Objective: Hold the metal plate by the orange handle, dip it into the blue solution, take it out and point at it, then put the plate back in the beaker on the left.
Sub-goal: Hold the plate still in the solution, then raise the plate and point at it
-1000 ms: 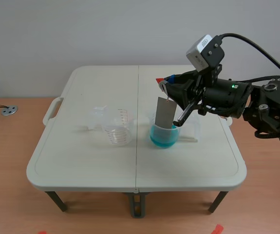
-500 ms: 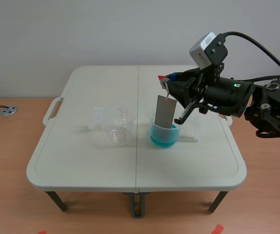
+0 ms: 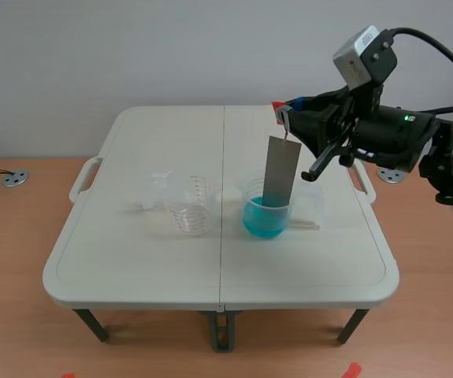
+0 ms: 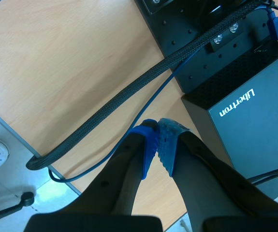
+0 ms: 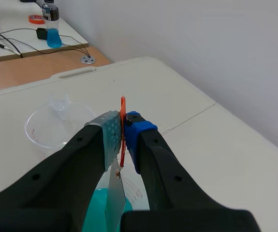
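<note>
My right gripper (image 3: pixel 283 112) is shut on the thin orange handle (image 5: pixel 122 126) of the metal plate (image 3: pixel 280 171). The grey plate hangs upright from the handle, with its lower edge just inside the beaker of blue solution (image 3: pixel 266 210) near the table's middle. In the right wrist view the plate (image 5: pixel 114 203) drops below the fingers toward the blue solution (image 5: pixel 96 216). An empty clear beaker (image 3: pixel 191 205) with red marks stands to the left. My left gripper (image 4: pixel 158 145) is shut on nothing, off the table, over a wooden floor and black equipment.
A clear plastic handle sticks out from the empty beaker. The white folding table (image 3: pixel 131 260) has a centre seam. A clear handle sticks out from the blue beaker. A black box (image 4: pixel 255 125) and cables lie under the left gripper.
My right gripper has risen and moved right with the plate. The plate has lifted a little and hangs more upright.
</note>
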Tool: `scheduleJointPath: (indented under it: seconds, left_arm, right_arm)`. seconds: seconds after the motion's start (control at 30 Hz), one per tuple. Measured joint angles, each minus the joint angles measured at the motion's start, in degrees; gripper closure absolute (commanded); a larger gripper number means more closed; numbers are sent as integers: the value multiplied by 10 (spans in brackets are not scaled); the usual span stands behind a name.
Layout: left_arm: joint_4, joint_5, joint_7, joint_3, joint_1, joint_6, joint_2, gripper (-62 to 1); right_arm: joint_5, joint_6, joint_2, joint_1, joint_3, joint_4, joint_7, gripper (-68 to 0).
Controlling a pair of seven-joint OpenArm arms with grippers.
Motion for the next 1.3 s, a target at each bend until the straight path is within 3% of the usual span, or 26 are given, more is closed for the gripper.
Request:
scheduleJointPath:
  seconds: [0.93, 1.13, 1.3]
  left_arm:
    - [0, 0, -3, -2, 0, 0, 0, -18]
    - [3, 0, -2, -48, 0, -2, 0, -18]
    - [31, 0, 38, -99, 0, -7, 0, -18]
  right_arm:
    - [14, 15, 22, 0, 26, 95, -21, -15]
    - [17, 15, 23, 0, 37, 121, -35, -15]
    - [23, 15, 22, 0, 37, 147, -54, -15]
